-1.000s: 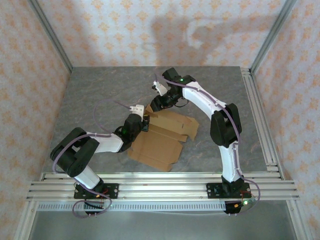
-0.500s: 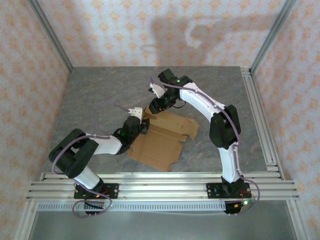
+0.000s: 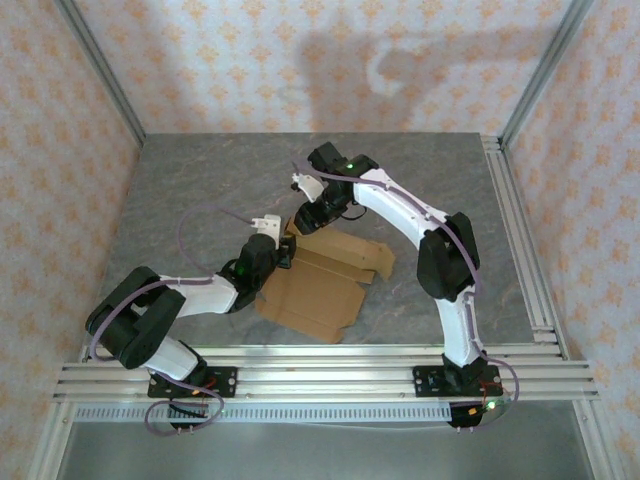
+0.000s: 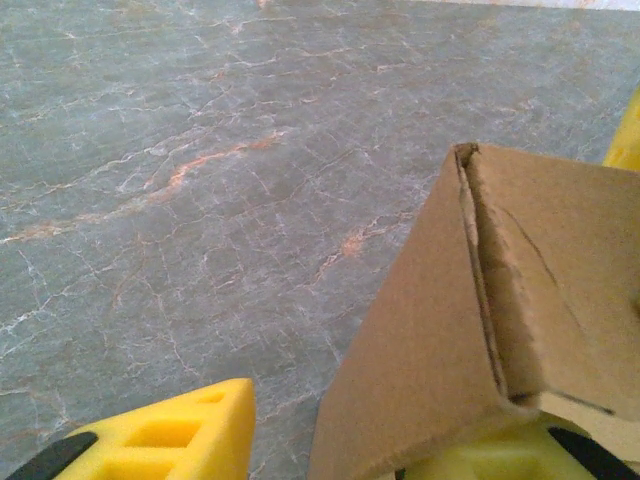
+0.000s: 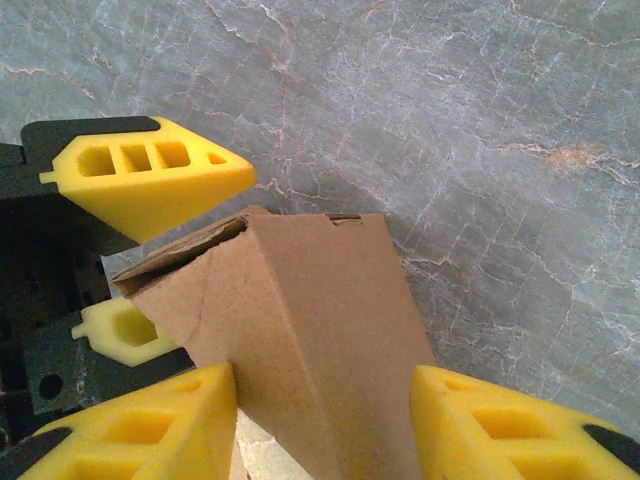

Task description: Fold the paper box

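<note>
A grey marbled tabletop (image 3: 200, 190). Orange-patterned walls (image 3: 300, 60) rise from its far and side edges. Aluminium rails (image 3: 330, 362) run along its near edge and seemingly its right edge too.

Tented flap of the paper box (image 5: 320, 300) snug between the right gripper's (image 5: 322, 390) fingers, left gripper (image 5: 165, 258) just beyond.

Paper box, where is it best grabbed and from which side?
Probably the raised flap at its far-left corner, from above: it stands up as a thin folded wall, while the rest of the paper box lies flat on the table.
</note>
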Controlling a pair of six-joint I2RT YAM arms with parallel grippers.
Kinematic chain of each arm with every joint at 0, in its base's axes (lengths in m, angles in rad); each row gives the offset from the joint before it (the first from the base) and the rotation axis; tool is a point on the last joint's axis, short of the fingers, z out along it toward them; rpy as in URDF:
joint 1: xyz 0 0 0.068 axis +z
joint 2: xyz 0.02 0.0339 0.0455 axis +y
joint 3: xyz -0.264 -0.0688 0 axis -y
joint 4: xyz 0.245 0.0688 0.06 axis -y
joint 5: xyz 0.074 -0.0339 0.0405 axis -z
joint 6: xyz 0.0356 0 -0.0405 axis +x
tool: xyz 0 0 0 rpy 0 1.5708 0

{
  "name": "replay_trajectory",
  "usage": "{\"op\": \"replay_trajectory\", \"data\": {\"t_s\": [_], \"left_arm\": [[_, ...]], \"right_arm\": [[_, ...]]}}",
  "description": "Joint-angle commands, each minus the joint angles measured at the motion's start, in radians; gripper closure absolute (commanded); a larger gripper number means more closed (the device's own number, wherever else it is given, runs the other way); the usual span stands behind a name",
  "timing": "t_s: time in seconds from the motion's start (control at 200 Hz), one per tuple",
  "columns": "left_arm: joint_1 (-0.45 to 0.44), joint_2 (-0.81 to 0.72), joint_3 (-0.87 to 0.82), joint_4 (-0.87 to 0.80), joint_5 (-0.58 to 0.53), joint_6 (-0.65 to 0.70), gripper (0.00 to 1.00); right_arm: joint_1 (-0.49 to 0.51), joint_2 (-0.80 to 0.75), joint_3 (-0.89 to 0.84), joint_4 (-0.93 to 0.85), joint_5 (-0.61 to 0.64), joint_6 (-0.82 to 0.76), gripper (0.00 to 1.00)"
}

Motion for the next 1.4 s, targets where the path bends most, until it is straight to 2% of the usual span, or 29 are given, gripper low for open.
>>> {"op": "replay_trajectory", "data": {"t_s": [0.0, 0.275, 0.626, 0.776, 0.851, 0.946, 1.246, 1.396], "left_arm": [[0.009, 0.005, 0.006, -0.015, -0.026, 0.027, 0.63], [0.008, 0.087, 0.039, 0.022, -0.017, 0.042, 0.77], [0.009, 0.147, 0.068, 0.035, 0.013, 0.044, 0.8], [0.008, 0.162, 0.077, 0.029, 0.011, 0.052, 0.9], [0.009, 0.165, 0.078, 0.029, 0.006, 0.052, 1.0], [0.008, 0.17, 0.077, 0.027, -0.001, 0.051, 1.0], [0.009, 0.168, 0.069, 0.036, 0.001, 0.056, 1.0], [0.009, 0.173, 0.055, 0.08, 0.027, 0.061, 1.0]], "right_arm": [[-0.002, 0.011, -0.011, -0.103, 0.103, -0.022, 0.52], [-0.001, 0.009, -0.017, -0.096, 0.075, -0.019, 0.52], [-0.002, 0.012, -0.019, -0.096, 0.065, -0.012, 0.52], [-0.001, 0.01, -0.016, -0.094, 0.066, -0.012, 0.5], [-0.002, 0.008, -0.016, -0.091, 0.065, -0.012, 0.49], [-0.002, 0.0, -0.017, -0.08, 0.049, -0.006, 0.47], [-0.034, -0.076, -0.062, 0.028, -0.037, 0.055, 0.29], [-0.087, -0.141, -0.132, 0.163, -0.087, 0.146, 0.25]]}}
